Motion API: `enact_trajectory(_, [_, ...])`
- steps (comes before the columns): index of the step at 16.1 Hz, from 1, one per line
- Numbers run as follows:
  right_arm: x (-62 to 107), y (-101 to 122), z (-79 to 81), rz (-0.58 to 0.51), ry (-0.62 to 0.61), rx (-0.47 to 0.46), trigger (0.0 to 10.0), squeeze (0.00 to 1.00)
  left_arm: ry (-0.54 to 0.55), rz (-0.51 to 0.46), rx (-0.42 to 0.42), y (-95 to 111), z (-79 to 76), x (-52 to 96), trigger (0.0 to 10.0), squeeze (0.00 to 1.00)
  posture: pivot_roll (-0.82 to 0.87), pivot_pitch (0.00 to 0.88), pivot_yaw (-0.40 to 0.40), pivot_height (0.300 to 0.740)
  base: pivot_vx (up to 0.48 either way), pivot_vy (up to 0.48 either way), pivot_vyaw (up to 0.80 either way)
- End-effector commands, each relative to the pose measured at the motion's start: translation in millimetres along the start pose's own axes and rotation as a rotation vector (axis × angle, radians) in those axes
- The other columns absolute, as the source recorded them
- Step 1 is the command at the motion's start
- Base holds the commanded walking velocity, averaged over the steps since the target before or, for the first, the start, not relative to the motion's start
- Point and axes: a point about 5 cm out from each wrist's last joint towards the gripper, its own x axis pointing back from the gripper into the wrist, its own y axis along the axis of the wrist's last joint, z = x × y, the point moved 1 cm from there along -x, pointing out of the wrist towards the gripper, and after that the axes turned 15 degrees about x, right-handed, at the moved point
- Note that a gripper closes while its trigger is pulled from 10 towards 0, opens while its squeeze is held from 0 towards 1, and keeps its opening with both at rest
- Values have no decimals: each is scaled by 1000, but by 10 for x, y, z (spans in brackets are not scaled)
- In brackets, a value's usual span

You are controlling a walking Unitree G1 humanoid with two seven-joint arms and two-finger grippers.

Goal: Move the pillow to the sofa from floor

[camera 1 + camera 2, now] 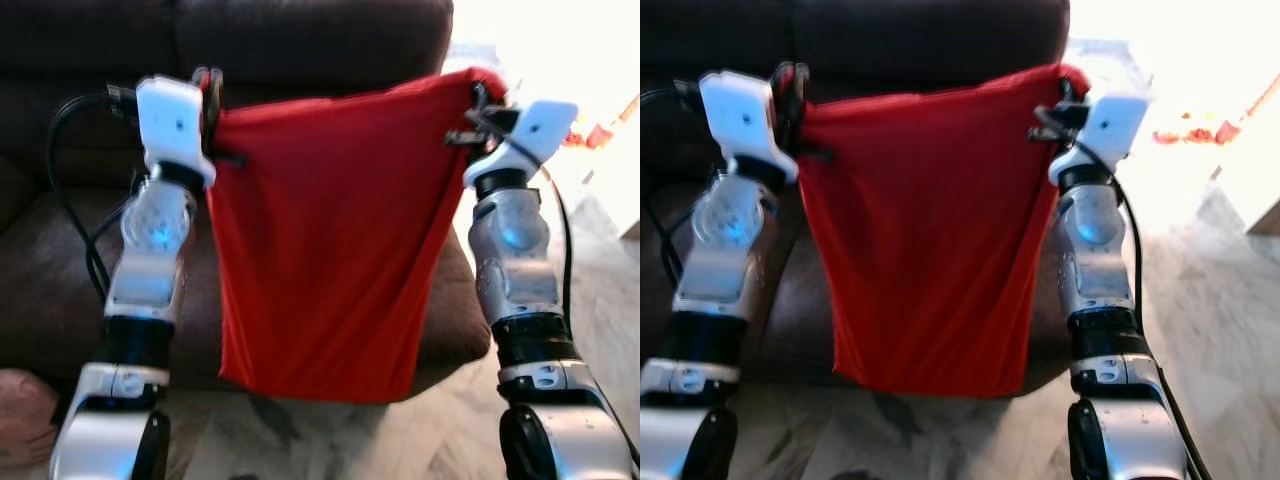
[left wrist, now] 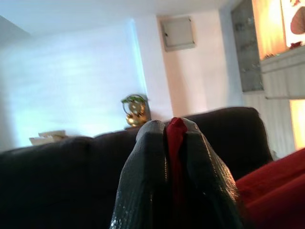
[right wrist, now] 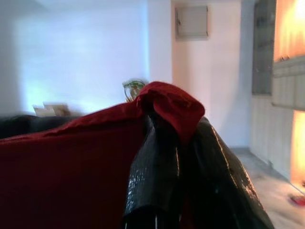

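A flat red pillow (image 1: 320,240) hangs in the air in front of the dark brown sofa (image 1: 300,40), stretched between both arms. My left gripper (image 1: 212,92) is shut on its upper left corner; in the left wrist view the black fingers (image 2: 147,181) pinch red fabric (image 2: 175,131). My right gripper (image 1: 482,108) is shut on the upper right corner, and in the right wrist view red cloth (image 3: 167,102) drapes over its fingers (image 3: 157,181). The pillow's lower edge hangs in front of the sofa, over the floor.
The sofa seat (image 1: 50,280) spreads behind the pillow. Pale marble floor (image 1: 600,300) lies to the right. A pinkish cushion (image 1: 22,412) sits on the floor at the lower left. Black cables (image 1: 75,180) loop beside my left arm.
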Motion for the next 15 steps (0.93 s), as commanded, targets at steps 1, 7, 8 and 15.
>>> enact_trajectory(1, [-156,501,-87,-197,-42,-23,10000,0,18,-80,-32,224,74,-55,10000,0,101,0,-58,740,292,0,0])
enact_trajectory(7, [-237,812,-109,-306,-43,-56,10000,0,25,-129,-50,379,109,-158,10000,0,102,0,-64,740,294,0,0])
enact_trajectory(8, [-242,823,-112,-310,-44,-59,10000,0,25,-129,-50,380,113,-171,10000,0,103,0,-65,740,292,0,0])
enact_trajectory(15, [-244,821,-109,-308,-43,-59,10000,0,26,-126,-51,372,115,-172,10000,0,103,0,-65,740,292,0,0])
